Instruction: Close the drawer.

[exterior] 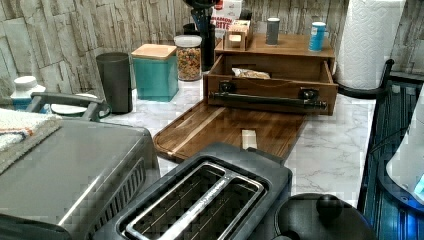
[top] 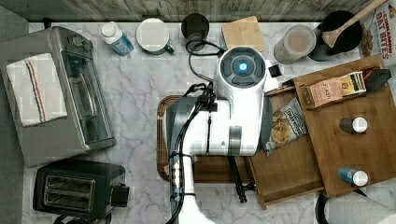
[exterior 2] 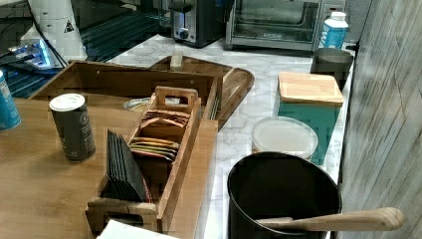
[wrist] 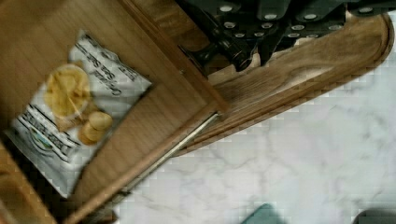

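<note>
Pincer [wrist: 261, 28]: seen in the wrist view as dark fingers by the drawer's front rim; spread cannot be told.
Drawer [exterior: 272, 75]: pulled out from under the cabinet top [exterior: 280, 46]; a chip bag [wrist: 70, 107] is held inside.
Handle [exterior: 267, 100]: black bar, run along the front edge, faced toward the tray.
Long axis: laid across the left view, parallel to the cabinet front.
Tray [exterior: 225, 130]: set just beside the drawer front, its rim overlapped from above.
Open room: bare marble surface [exterior: 332, 145] is left on the left view's right of the tray.
</note>
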Controlling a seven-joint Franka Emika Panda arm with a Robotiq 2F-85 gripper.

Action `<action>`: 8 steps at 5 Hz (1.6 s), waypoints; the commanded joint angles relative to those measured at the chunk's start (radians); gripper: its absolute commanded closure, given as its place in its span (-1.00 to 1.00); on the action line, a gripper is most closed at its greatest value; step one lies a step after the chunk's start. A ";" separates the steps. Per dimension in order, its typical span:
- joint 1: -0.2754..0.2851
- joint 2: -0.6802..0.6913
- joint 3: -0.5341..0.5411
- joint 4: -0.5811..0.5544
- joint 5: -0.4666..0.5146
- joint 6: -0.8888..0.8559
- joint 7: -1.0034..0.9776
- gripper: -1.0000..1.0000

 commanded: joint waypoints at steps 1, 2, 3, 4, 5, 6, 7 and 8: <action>0.053 -0.184 0.090 -0.188 0.077 0.076 -0.218 1.00; 0.059 -0.240 0.079 -0.291 0.074 0.130 -0.357 1.00; 0.055 -0.288 0.081 -0.399 0.061 0.171 -0.446 1.00; 0.077 -0.332 0.098 -0.530 0.066 0.247 -0.471 1.00; 0.070 -0.342 0.126 -0.614 0.028 0.324 -0.492 1.00; 0.080 -0.301 0.114 -0.642 -0.003 0.347 -0.511 1.00; 0.068 -0.285 0.116 -0.674 -0.008 0.366 -0.519 1.00; 0.057 -0.263 0.113 -0.697 -0.052 0.386 -0.517 1.00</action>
